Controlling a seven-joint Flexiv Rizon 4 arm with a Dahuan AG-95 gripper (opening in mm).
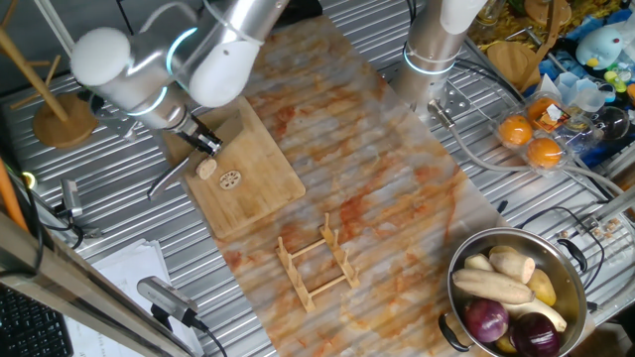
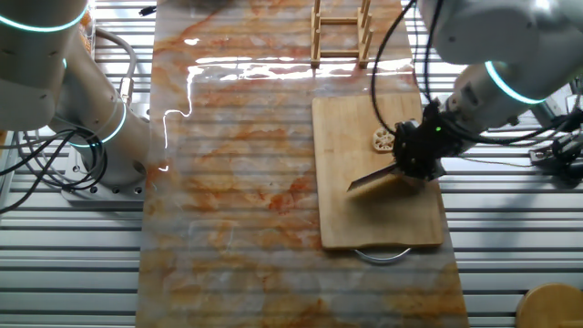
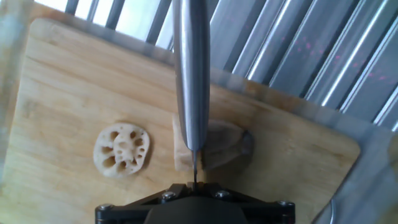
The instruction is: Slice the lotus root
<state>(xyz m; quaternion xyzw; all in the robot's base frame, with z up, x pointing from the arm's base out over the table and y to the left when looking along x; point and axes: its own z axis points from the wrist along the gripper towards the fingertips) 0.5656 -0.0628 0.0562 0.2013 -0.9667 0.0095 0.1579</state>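
A bamboo cutting board (image 1: 260, 164) lies on the mat. On it are a stubby tan lotus root chunk (image 1: 206, 169) and one round cut slice with dark holes (image 1: 230, 179). My gripper (image 1: 203, 139) is shut on a knife (image 1: 167, 178). In the hand view the blade (image 3: 191, 74) stands edge-down on the chunk (image 3: 217, 146), near its left end, with the slice (image 3: 122, 149) lying flat to the left. In the other fixed view the gripper (image 2: 419, 150) and blade (image 2: 373, 183) cover the chunk; the slice (image 2: 383, 139) shows beside them.
A wooden rack (image 1: 317, 263) stands in front of the board. A steel pot (image 1: 571, 260) at the right holds pale whole roots and purple onions. Oranges in a plastic box (image 1: 531, 129), a wooden stand (image 1: 60, 109) and a second arm's base (image 1: 432, 50) ring the mat.
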